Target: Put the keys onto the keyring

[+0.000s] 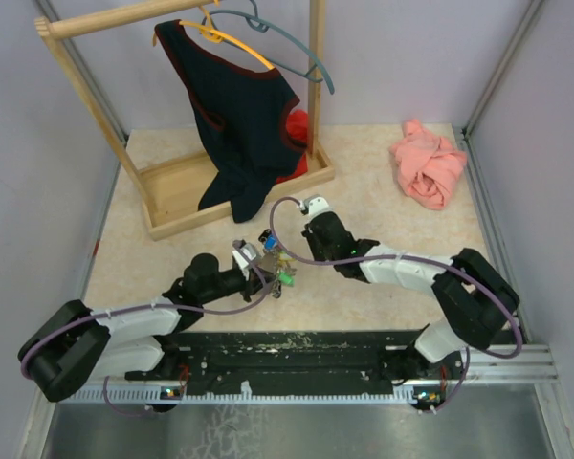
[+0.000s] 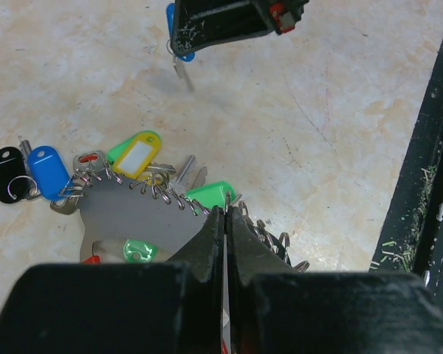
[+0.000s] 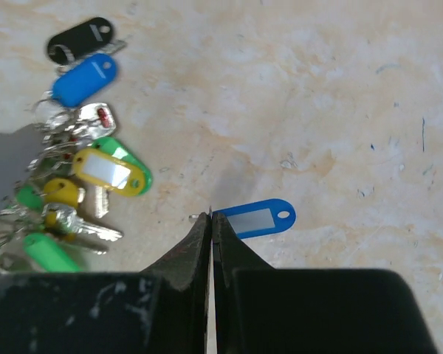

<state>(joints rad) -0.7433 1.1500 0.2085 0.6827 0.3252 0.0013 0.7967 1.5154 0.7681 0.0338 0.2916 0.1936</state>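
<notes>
The keyring (image 2: 129, 214) is a grey plate rimmed with small wire rings, and my left gripper (image 2: 227, 212) is shut on its edge. Keys with black (image 2: 7, 171), blue (image 2: 48, 171), yellow (image 2: 136, 155) and green (image 2: 210, 195) tags hang from it. In the top view the bunch (image 1: 283, 275) sits mid-table at the left gripper (image 1: 268, 271). My right gripper (image 3: 210, 216) is shut on a key with a blue tag (image 3: 255, 219), held just above the table beyond the bunch. The left wrist view shows that key (image 2: 179, 57) hanging under the right gripper's fingers (image 2: 221, 18).
A wooden clothes rack (image 1: 177, 206) with a dark shirt (image 1: 239, 115) on a hanger stands at the back left, red cloth (image 1: 298, 124) behind it. A crumpled pink cloth (image 1: 429, 167) lies at the back right. A black rail (image 1: 297, 359) runs along the near edge.
</notes>
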